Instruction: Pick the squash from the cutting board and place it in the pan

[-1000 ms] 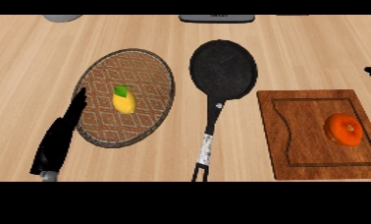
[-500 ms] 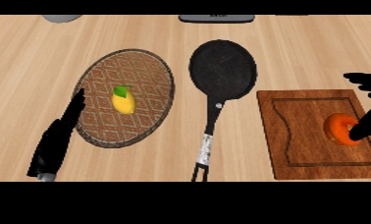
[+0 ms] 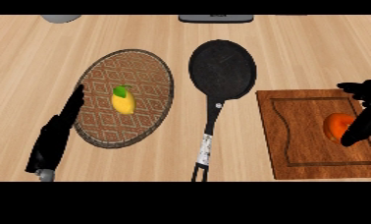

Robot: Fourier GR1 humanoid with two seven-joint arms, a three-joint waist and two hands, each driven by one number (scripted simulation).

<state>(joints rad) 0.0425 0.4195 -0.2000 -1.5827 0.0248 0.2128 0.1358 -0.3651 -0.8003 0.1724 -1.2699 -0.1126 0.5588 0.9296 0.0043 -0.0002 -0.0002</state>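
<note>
The squash (image 3: 335, 125), orange and round, lies on the wooden cutting board (image 3: 299, 147) at the right edge of the head view. My right hand (image 3: 357, 129) comes in from the right edge, open. One black finger lies across the squash's right side and another (image 3: 355, 88) reaches over the board's far edge. Most of that hand is out of frame. The black pan (image 3: 223, 70) sits left of the board with nothing in it, its handle (image 3: 207, 139) pointing toward me. My left hand (image 3: 54, 137) rests open at the lower left, fingers straight.
A round woven mat (image 3: 148, 73) left of the pan carries a yellow fruit (image 3: 123, 103) with a green tip. My left hand's fingers lie along the mat's left rim. A grey object (image 3: 62, 18) and a dark flat item (image 3: 216, 18) sit at the counter's far edge.
One second ago the right hand was almost out of view. It has come in from the right and now stands around the squash. Left hand, pan and squash have not moved.
</note>
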